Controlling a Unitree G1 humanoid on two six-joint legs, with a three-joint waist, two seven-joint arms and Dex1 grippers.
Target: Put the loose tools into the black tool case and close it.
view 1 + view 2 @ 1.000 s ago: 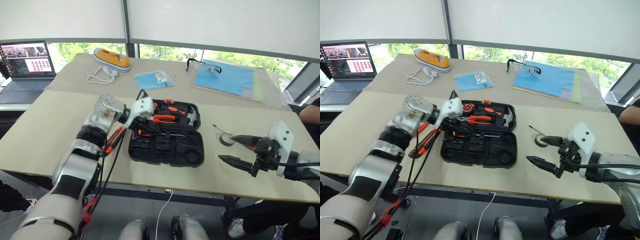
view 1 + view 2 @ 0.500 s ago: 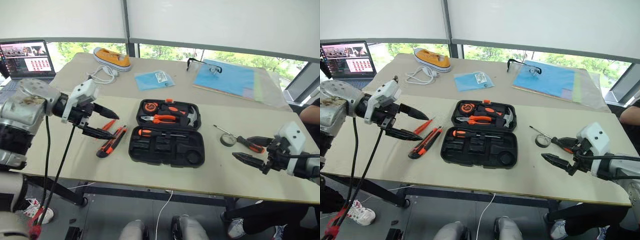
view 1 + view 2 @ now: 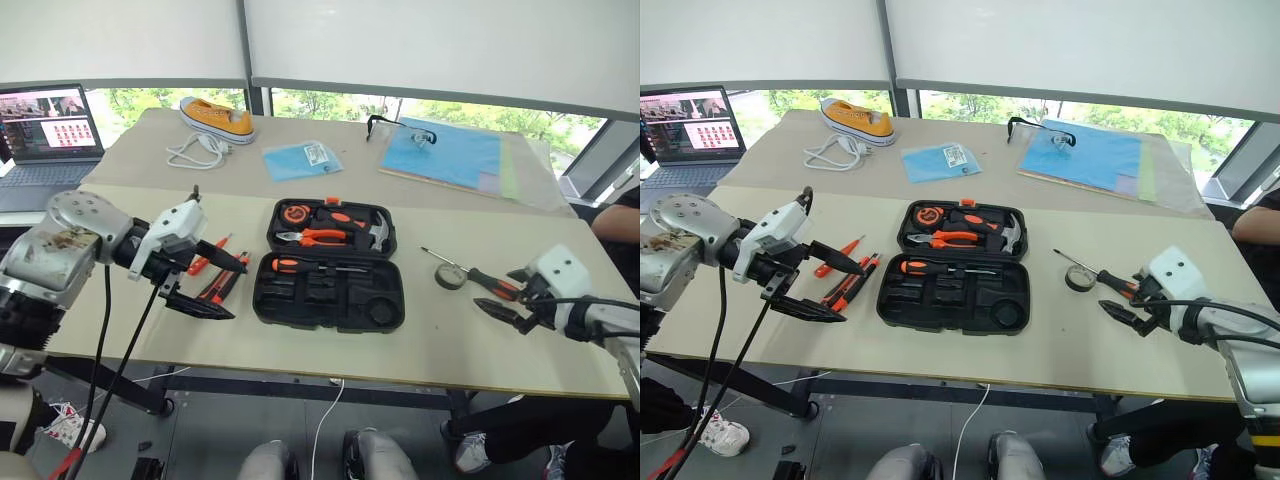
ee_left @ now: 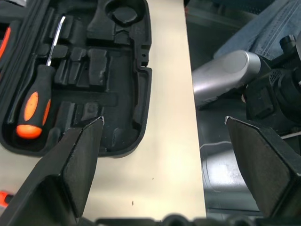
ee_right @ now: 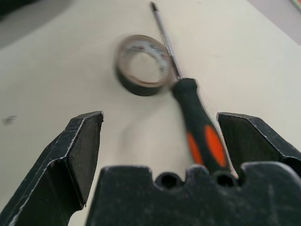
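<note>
Left eye view: the black tool case [image 3: 330, 279] lies open near the middle of the table [image 3: 480, 340], its lid half holding orange-handled pliers [image 3: 318, 238] and a hammer [image 3: 376, 232], and its near half holding one screwdriver in the case [image 3: 312, 266]. To the case's left, a utility knife [image 3: 222, 282] and a small orange screwdriver [image 3: 207, 256] lie loose on the table, partly behind the left gripper [image 3: 223, 288], which hovers with its jaws spread wide and holds nothing. To the case's right, a tape roll [image 3: 449, 277] touches the shaft of a black-and-orange screwdriver [image 3: 472, 275]. The right gripper [image 3: 508, 293] sits just at that screwdriver's handle, jaws wide and empty. A laptop [image 3: 45, 130], a yellow shoe [image 3: 216, 117] and blue sheets [image 3: 444, 155] lie on the far table.

Right eye view: same layout; the loose tools flank the open case on both sides.

Left wrist view: the wide-set fingers [image 4: 75, 160] frame the case's near half, with the stowed screwdriver lying in a moulded slot.

Right wrist view: the spread fingers [image 5: 77, 155] bracket the tape roll and the screwdriver's handle, neither finger touching them.
</note>
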